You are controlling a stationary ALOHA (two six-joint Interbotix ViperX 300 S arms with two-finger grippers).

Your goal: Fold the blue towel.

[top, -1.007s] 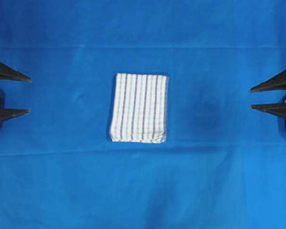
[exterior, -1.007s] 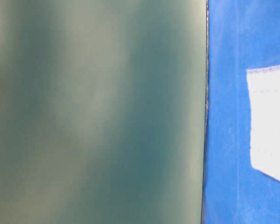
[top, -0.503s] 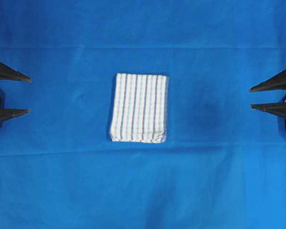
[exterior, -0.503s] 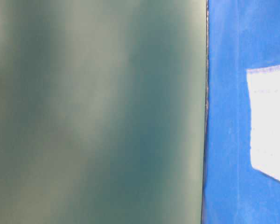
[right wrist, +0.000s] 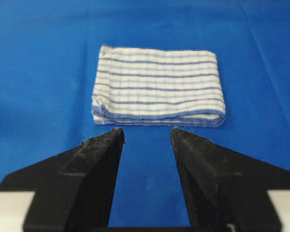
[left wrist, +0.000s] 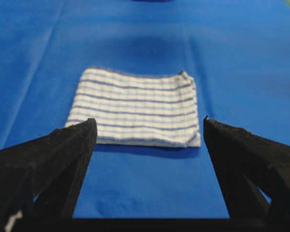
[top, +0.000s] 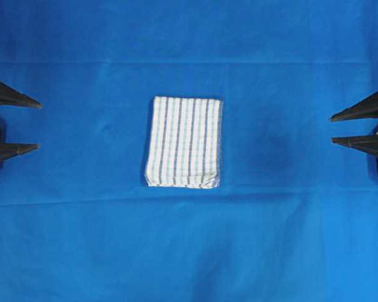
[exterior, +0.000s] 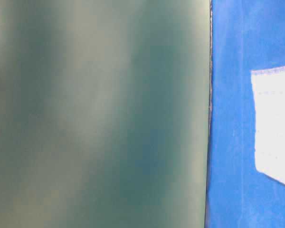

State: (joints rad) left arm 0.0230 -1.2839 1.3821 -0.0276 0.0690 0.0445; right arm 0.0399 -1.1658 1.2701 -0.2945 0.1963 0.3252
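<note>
The blue towel point(top: 183, 142), white with light-blue checks and dark-blue stripes, lies folded into a compact thick rectangle in the middle of the table. It also shows in the left wrist view point(left wrist: 135, 107), in the right wrist view point(right wrist: 158, 86) and as a white patch in the table-level view point(exterior: 274, 126). My left gripper point(top: 39, 126) is open and empty at the far left edge, well away from the towel. My right gripper point(top: 332, 129) is open and empty at the far right edge, also clear of it.
A plain solid-blue covering point(top: 189, 239) spreads over the whole table, with faint creases. A blurred grey-green surface point(exterior: 99, 114) fills most of the table-level view.
</note>
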